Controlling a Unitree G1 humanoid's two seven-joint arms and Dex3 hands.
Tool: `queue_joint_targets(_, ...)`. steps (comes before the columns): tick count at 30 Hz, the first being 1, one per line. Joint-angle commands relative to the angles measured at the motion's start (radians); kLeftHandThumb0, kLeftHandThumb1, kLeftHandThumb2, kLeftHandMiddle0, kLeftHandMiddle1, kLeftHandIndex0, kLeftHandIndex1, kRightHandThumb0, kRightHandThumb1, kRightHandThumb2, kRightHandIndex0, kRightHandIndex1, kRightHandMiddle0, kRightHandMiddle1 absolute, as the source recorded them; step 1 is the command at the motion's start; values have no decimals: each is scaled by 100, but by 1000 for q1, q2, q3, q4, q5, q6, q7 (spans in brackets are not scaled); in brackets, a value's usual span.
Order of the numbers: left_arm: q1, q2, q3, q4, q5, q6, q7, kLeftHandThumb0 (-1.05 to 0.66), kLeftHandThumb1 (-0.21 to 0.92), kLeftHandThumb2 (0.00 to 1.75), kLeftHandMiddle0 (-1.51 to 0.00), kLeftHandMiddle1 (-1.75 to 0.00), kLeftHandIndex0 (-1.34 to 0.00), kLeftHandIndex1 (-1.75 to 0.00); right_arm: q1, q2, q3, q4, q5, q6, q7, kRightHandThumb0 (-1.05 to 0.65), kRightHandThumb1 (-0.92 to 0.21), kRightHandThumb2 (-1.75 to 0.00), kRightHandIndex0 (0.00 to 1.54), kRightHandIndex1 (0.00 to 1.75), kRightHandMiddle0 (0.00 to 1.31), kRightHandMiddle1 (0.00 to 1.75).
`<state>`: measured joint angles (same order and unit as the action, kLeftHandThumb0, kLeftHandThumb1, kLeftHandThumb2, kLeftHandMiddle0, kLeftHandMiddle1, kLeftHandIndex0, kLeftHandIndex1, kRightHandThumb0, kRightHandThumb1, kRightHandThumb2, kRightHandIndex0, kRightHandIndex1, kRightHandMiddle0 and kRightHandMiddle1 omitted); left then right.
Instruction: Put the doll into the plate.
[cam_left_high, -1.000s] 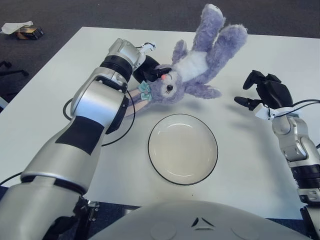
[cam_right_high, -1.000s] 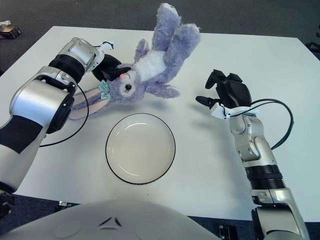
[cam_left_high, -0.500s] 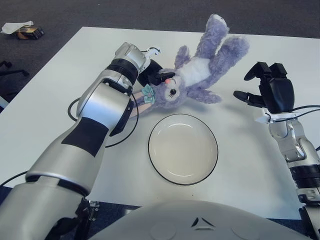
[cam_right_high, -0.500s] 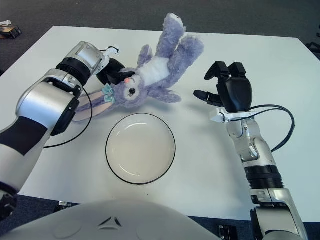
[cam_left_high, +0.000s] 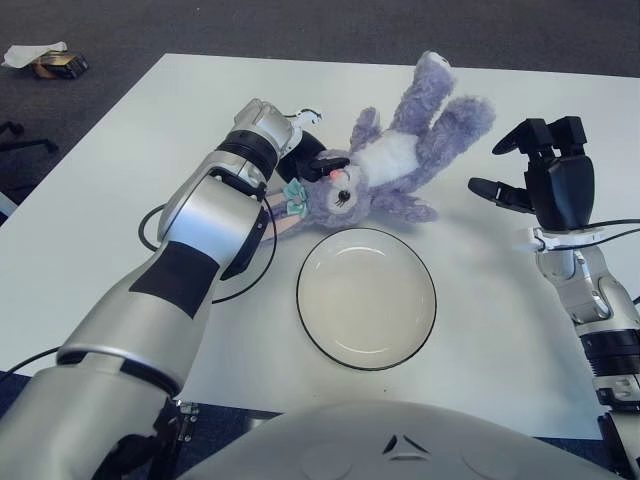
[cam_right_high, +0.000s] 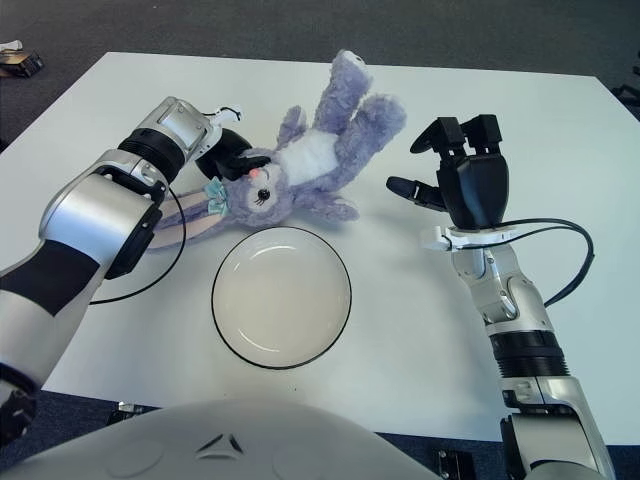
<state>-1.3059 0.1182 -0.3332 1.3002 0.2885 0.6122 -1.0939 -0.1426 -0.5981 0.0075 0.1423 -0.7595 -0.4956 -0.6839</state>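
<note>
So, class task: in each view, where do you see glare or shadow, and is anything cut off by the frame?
Left eye view: soft sheen in the plate, faint shadow under the doll, left hand gripping its head; the right arm is cut at the edge. Right eye view: the same sheen; the open right hand is fully in frame.

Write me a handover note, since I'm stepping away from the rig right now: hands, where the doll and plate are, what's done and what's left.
Left hand: shut on the doll at its head, holding it head-down with legs pointing away from the robot, just beyond the plate's far rim.
Right hand: open, fingers spread, raised to the right of the doll, touching nothing.
Plate: on the white table in front of the robot, nothing in it.
Done: doll grasped.
Left: bring the doll over the plate, lower it in, release.
</note>
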Motion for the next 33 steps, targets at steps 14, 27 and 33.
queue_joint_targets(14, 7, -41, 101, 14, -55, 147, 176, -43, 50, 109, -126, -175, -47, -175, -77, -29, 56, 95, -251, -87, -361, -35, -92, -46, 0, 114, 24, 169)
queue_joint_targets(27, -20, -58, 202, 10, -146, 224, 181, -42, 51, 107, -127, -175, -46, -175, -99, -90, 210, 39, -594, 223, -444, -65, -74, -66, 0, 18, 1, 94)
queue_joint_targets(33, -33, -61, 229, 9, -173, 259, 176, -42, 51, 107, -127, -175, -46, -175, -115, -133, 239, 42, -595, 252, -338, -72, -83, -55, 0, 3, 0, 75)
